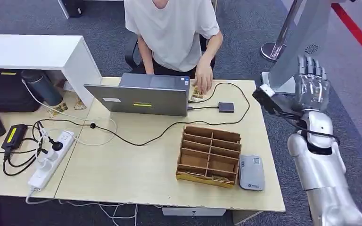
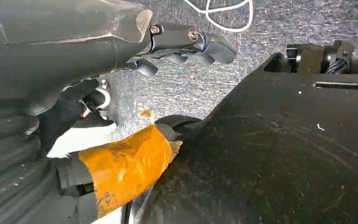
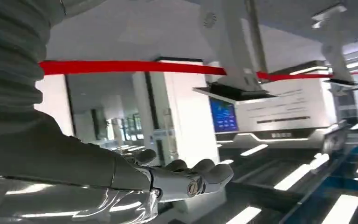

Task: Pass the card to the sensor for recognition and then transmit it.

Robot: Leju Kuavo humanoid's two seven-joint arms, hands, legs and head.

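right robot hand (image 1: 312,84) raised at 3 o'clock off the counter (image 1: 136,174), empty, fingers apart, probably waiting for a card; left robot hand (image 2: 186,46) empty, hanging.

My right arm (image 1: 321,179) is glossy silver with rounded shells, a thin black cable looping across its wrist. The right hand (image 1: 312,84) is metallic grey with darker fingers. At the left hand (image 2: 186,44) I see a ribbed grey cover, round screws at the knuckles, and orange tape wrapping the thumb (image 2: 126,165).
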